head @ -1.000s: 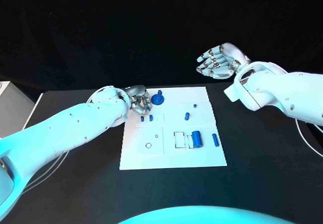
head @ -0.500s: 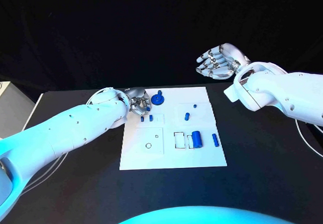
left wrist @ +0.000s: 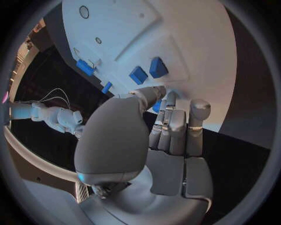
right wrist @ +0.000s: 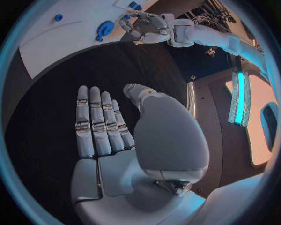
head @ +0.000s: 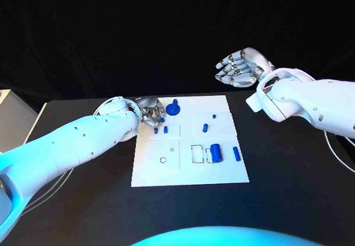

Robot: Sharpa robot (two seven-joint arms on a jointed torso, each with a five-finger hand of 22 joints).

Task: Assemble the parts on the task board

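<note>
Left hand (head: 148, 113) sits low at the far left corner of the task board (head: 227, 173), silver fingers curled downward onto the white surface. In the left wrist view the fingertips (left wrist: 159, 91) press together around a small blue piece (left wrist: 157, 107) that is mostly hidden behind them; whether it is pinched or merely touched cannot be told. Just beyond the fingers lie two small blue blocks (left wrist: 147, 71), and farther out a blue bar (left wrist: 85, 67) and a smaller blue piece (left wrist: 107, 87). Right beside the hand in the head view stands a round blue knob-like part (head: 173, 108). Farther toward the robot, near the board's right side, a blue cylinder (head: 216, 152) lies by a slim blue pin (head: 236, 153), with two small blue pieces (head: 210, 122) between them and the far edge.

Right hand (head: 237, 69) is raised well above and behind the board's far right corner, palm facing down, fingers held together and slightly curled, holding nothing. Its own wrist view shows flat silver fingers (right wrist: 97, 123) side by side over the black table (right wrist: 53, 103).
</note>
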